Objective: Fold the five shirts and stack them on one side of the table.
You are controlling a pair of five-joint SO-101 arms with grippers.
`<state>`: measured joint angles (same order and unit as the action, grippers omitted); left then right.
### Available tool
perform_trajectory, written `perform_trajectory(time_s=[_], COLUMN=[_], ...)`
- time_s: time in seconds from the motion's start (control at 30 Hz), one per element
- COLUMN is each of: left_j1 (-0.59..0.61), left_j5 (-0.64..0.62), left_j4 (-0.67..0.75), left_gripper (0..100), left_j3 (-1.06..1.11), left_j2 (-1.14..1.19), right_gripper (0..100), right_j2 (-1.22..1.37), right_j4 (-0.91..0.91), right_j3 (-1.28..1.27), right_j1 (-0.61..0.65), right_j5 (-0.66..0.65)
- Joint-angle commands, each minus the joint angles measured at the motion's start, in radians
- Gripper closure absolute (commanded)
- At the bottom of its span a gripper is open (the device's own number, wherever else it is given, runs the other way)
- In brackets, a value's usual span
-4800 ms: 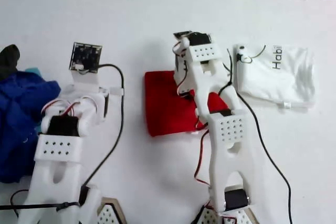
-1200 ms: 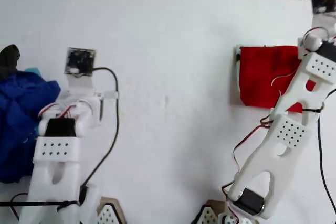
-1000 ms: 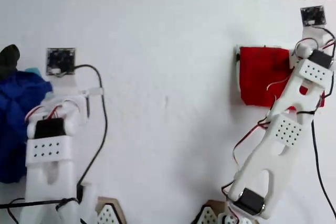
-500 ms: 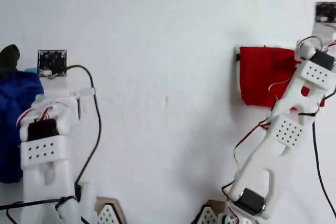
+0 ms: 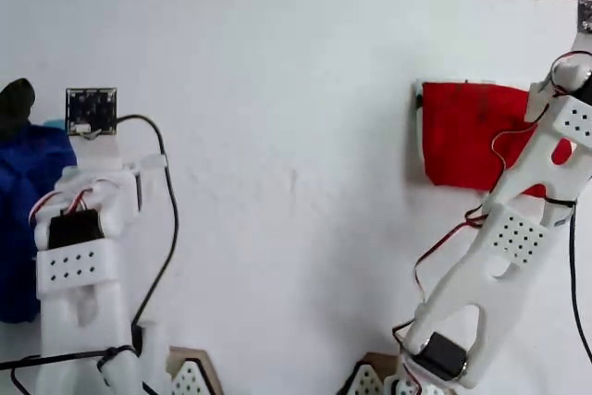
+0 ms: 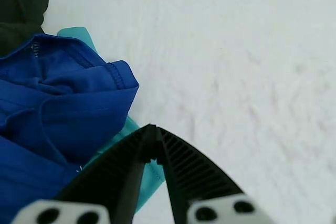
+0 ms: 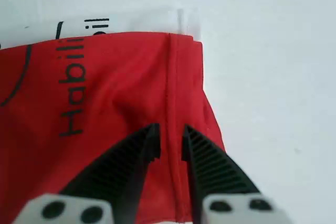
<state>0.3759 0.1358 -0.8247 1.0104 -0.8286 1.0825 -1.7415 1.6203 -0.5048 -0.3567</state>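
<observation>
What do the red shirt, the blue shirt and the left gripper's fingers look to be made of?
Red shirt: soft matte knit, probably cotton jersey; stitched seam, soft creases.
Blue shirt: smoother knit, slight sheen, maybe synthetic; stitched hem shows.
Left gripper fingers: black hard plastic, matte, likely 3D-printed; fine ridged lines.

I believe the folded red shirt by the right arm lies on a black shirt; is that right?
Not quite: the red shirt lies on a white shirt, not a black one. The right wrist view shows its white edge beneath the red; the rest is right.
</observation>
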Motion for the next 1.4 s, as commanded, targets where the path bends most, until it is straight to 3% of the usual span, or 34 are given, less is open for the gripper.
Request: perform_trajectory(time_s=[0.0, 0.17, 0.53, 0.9, 1.1, 1.23, 1.37], left_j1=[0.011, 0.011, 0.012, 0.034, 0.206, 0.379, 0.531], left_j5=[0.008, 0.008, 0.008, 0.008, 0.015, 0.169, 0.284], left_j4=[0.018, 0.018, -0.003, -0.041, -0.206, -0.276, -0.302], left_gripper=[97, 97, 97, 97, 97, 96, 83], left_j3=[-0.005, -0.005, -0.005, -0.021, -0.159, -0.246, -0.282], left_j2=[-0.028, -0.028, -0.028, -0.029, -0.028, -0.020, -0.020], right_gripper=[92.6, 92.6, 92.6, 92.6, 92.6, 92.6, 92.3], right_j2=[-0.085, -0.079, -0.079, -0.229, -0.417, -0.588, -0.805], right_j4=[-0.028, -0.019, 0.173, -0.031, -0.030, -0.030, -0.030], right_j3=[-0.040, -0.199, -0.437, -0.181, -0.218, -0.376, -0.632], right_j1=[-0.054, -0.085, -0.088, -0.081, -0.102, -0.071, -0.013], right_j5=[0.008, -0.078, -0.087, -0.074, -0.028, -0.032, -0.037])
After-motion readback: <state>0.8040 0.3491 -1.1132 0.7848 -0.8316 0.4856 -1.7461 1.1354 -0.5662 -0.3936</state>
